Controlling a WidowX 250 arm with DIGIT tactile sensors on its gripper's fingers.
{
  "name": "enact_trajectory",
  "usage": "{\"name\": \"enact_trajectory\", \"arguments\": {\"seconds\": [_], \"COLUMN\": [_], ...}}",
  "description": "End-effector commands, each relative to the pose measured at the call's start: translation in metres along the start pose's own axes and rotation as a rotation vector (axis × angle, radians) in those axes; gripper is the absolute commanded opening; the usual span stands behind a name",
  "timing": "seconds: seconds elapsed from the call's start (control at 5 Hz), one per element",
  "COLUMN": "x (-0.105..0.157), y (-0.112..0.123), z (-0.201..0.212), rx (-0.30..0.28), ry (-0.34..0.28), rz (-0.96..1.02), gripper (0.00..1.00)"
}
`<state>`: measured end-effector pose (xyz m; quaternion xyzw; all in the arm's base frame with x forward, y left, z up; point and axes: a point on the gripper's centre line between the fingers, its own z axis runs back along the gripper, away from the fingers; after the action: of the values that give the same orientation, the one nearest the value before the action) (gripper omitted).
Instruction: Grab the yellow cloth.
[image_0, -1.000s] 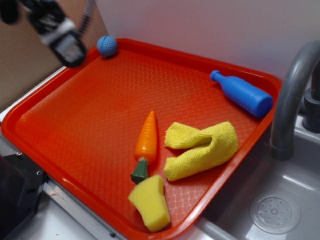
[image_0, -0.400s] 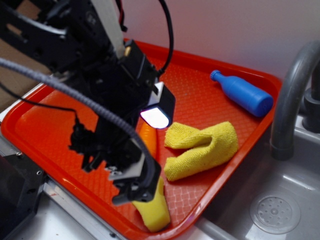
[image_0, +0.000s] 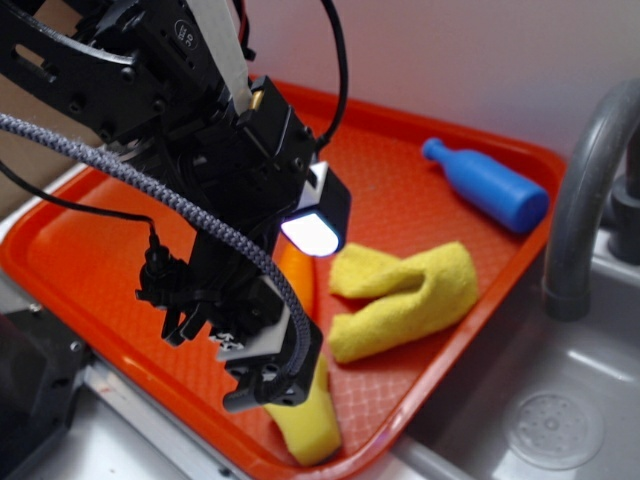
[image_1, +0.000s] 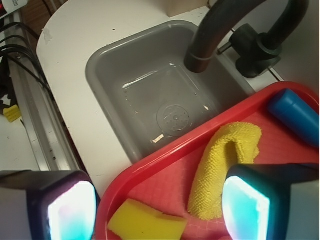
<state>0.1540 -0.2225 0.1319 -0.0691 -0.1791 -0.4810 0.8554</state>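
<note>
Orange-red plastic fills most of the exterior view: a tray (image_0: 420, 150) carrying every loose thing here. The hand (image_1: 157, 207) hangs over the tray's near side, its two fingers (image_1: 247, 202) spread wide with open space between them and nothing in their grip. In the wrist view the yellow cloth (image_1: 225, 167) lies ahead of the hand, in the gap between the fingers but closer to the right-hand one, folded into a soft hump and not touched by either finger. In the exterior view that same cloth (image_0: 405, 300) sits just beside the arm's lower end, on the side toward the sink. A pale yellow sponge (image_1: 147, 225) lies under and slightly ahead of the hand, near the tray's front rim. An orange toy carrot (image_0: 298, 275) is mostly hidden behind the arm. Farther off, beyond the cloth, a blue bottle (image_0: 485, 185) rests on its side near the tray's far corner. Past the tray's edge are a grey sink (image_1: 150, 85) and a dark faucet (image_1: 220, 30), set in a white tabletop (image_1: 75, 45).
</note>
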Motion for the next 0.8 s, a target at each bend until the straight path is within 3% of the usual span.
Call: {"name": "enact_trajectory", "arguments": {"seconds": [0.0, 0.6], "x": [-0.012, -0.031], "y": [0.003, 0.028], "z": [-0.003, -0.058], "rx": [0.04, 0.026], "ry": [0.007, 0.116], "rz": [0.016, 0.044], "gripper": [1.0, 1.0]}}
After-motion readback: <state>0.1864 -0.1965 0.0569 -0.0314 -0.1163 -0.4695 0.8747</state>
